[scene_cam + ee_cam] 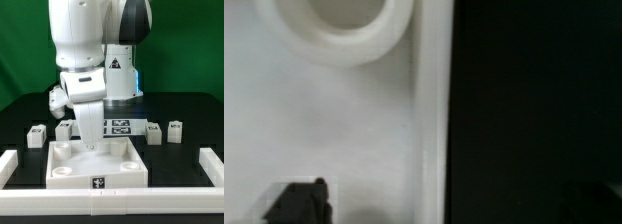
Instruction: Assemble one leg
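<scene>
Several small white legs with tags stand on the black table behind the tabletop: two at the exterior view's left (38, 135) (65, 128) and two at its right (155, 131) (176, 129). None is held. My gripper (93, 148) hangs low over the back part of the large white square tabletop (60, 172). In the wrist view the gripper (446, 205) is open. One dark fingertip (299, 203) sits over the white tabletop (313, 120), and the other is lost against the black table. The tabletop's edge runs between them, and a round corner socket (340, 30) shows.
The marker board (122, 126) lies behind the tabletop, partly hidden by the arm. White rails border the table at the exterior view's left (12, 163), right (211, 165) and front (110, 206).
</scene>
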`<state>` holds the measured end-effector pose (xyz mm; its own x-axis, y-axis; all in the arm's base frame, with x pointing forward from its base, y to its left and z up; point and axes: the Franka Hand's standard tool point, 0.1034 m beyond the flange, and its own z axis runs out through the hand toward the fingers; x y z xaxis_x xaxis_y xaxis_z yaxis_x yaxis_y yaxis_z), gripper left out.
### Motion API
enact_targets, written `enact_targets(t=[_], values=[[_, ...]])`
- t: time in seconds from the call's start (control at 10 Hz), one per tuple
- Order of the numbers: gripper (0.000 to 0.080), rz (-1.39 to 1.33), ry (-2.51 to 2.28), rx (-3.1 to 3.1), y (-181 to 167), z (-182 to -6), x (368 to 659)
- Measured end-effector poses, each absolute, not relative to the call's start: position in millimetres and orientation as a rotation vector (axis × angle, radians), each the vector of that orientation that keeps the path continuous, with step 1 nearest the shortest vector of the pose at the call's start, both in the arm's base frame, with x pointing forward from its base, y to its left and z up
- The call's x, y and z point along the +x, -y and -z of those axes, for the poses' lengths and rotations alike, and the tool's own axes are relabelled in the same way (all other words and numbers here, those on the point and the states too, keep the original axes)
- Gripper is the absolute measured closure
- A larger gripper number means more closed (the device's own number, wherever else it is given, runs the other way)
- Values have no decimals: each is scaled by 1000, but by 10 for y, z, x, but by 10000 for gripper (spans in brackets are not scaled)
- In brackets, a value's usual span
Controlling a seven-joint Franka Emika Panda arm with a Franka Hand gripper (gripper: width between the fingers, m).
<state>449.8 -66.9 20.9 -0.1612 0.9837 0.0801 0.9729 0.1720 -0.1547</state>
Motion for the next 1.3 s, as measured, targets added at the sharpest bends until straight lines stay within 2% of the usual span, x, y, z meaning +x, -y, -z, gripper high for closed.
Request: enact_targets(t=[0.2, 0.5, 0.6, 0.7, 0.8, 0.9, 1.0, 1.3], values=[[150, -105, 2258, -1923, 654, -112, 4493], [177, -110, 2235, -1952, 651, -124, 4495], [357, -110, 2235, -1953, 653, -123, 4494], [357, -110, 2234, -1953, 653, -123, 4494], [539, -110, 2234, -1953, 655, -123, 4493], [676, -110, 2234, -1953, 655, -123, 4493], [729, -107, 2237, -1956, 658, -133, 4505], [729, -107, 2237, -1956, 658, -134, 4506]])
